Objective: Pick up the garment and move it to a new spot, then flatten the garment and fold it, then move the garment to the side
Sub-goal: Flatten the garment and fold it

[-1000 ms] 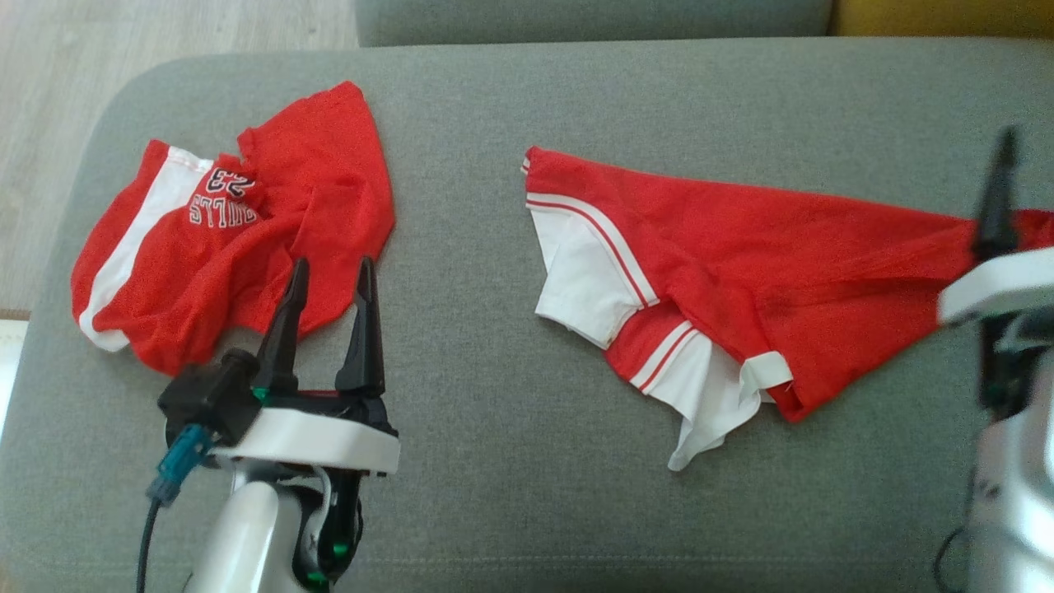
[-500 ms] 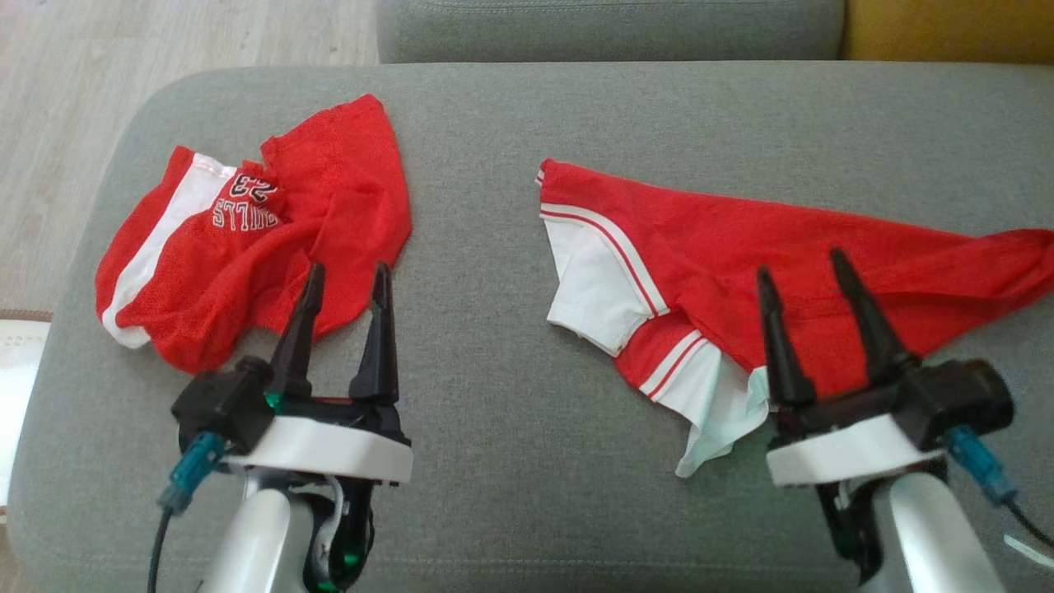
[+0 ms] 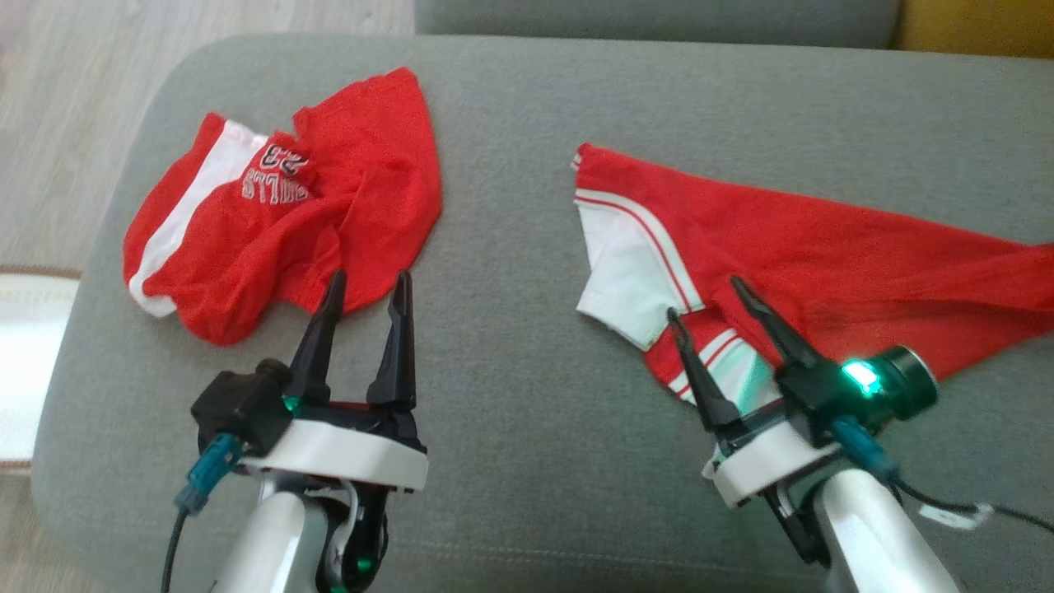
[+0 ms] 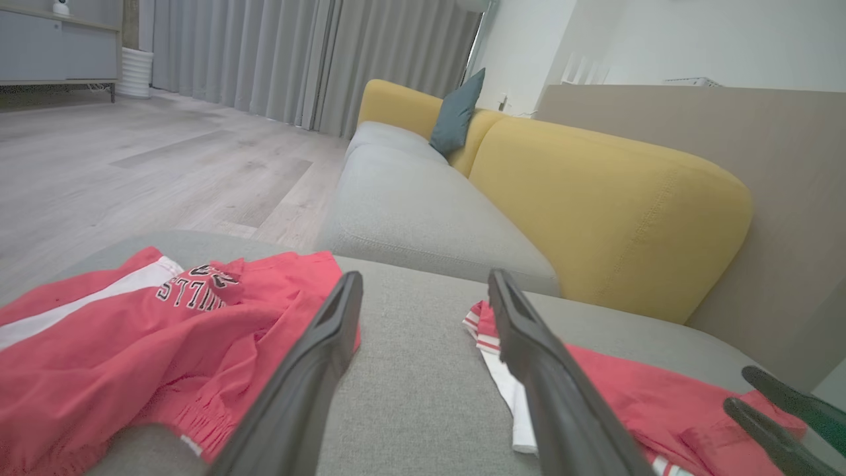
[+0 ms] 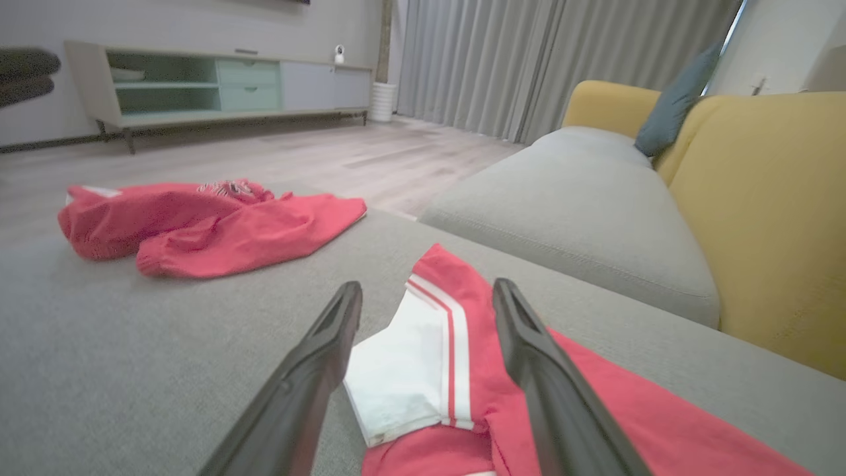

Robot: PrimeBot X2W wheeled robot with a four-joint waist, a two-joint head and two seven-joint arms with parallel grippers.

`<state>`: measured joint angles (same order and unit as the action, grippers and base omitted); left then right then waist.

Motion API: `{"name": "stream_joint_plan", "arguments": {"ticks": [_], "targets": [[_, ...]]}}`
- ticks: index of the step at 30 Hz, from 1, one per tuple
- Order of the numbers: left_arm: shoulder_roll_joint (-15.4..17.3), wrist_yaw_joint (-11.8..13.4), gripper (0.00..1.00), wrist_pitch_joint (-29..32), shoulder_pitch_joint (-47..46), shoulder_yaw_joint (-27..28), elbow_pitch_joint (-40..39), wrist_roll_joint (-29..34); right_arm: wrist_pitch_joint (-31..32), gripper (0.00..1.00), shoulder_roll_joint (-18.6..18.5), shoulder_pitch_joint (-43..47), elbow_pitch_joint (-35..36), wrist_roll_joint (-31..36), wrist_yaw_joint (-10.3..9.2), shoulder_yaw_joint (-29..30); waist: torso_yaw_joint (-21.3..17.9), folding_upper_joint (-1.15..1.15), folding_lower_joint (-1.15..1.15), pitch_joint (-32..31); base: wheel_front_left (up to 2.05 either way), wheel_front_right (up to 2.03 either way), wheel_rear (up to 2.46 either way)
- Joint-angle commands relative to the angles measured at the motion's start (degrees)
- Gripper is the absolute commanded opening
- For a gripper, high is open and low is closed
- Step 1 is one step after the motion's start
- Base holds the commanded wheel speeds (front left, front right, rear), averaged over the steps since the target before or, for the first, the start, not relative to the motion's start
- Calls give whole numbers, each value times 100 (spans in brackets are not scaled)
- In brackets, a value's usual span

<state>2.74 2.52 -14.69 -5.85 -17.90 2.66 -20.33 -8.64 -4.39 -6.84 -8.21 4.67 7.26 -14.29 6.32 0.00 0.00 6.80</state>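
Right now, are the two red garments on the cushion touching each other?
No, bare grey cushion separates the lettered red shorts from the red and white garment.

I'm working in the living room of a home. Through the left wrist camera I see a sofa point(image 4: 608, 198) with yellow backrests and grey seat pads, and a blue-grey cushion point(image 4: 456, 112) propped against its back. Long grey curtains point(image 4: 277, 59) hang down to the floor point(image 4: 132, 158), which is pale wood planks. The right wrist camera shows me a low sideboard point(image 5: 218, 86) along the wall, with open shelves and drawers and a small white gadget point(image 5: 339, 53) on top. Under my head camera sits a grey upholstered footstool point(image 3: 527, 461), in cloth much like the sofa's seats.
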Motion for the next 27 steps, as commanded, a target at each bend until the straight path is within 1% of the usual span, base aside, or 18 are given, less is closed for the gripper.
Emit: {"name": "stream_joint_plan", "arguments": {"ticks": [1,7,10,17,25,26,27], "targets": [[14,-2,100,-30,-225,134,-159,-68,76,100,-117,-364,-23,104,23,-282,131,0,0,116,0,0,0],[14,13,100,-30,-333,22,-145,-182,279,100,-484,-930,-997,470,23,-944,482,0,0,362,0,0,0],[14,6,100,-30,-366,-19,-123,-211,324,100,-551,-1149,-1383,648,23,-1077,604,0,0,463,0,0,0],[14,14,100,-30,-465,-85,-118,-260,313,100,-592,-1542,-2102,891,23,-1119,785,0,0,691,0,0,0],[14,15,100,-30,-580,-57,-124,-280,265,100,-496,-1755,-2524,1059,23,-946,832,0,0,872,0,0,0],[14,11,100,-30,-592,-67,-114,-281,239,45,-474,-1772,-2572,1048,23,-920,833,0,0,879,0,0,0],[14,8,100,-30,-604,-79,-105,-280,197,0,-443,-1785,-2613,1020,23,-903,831,0,0,883,0,0,0]]}}
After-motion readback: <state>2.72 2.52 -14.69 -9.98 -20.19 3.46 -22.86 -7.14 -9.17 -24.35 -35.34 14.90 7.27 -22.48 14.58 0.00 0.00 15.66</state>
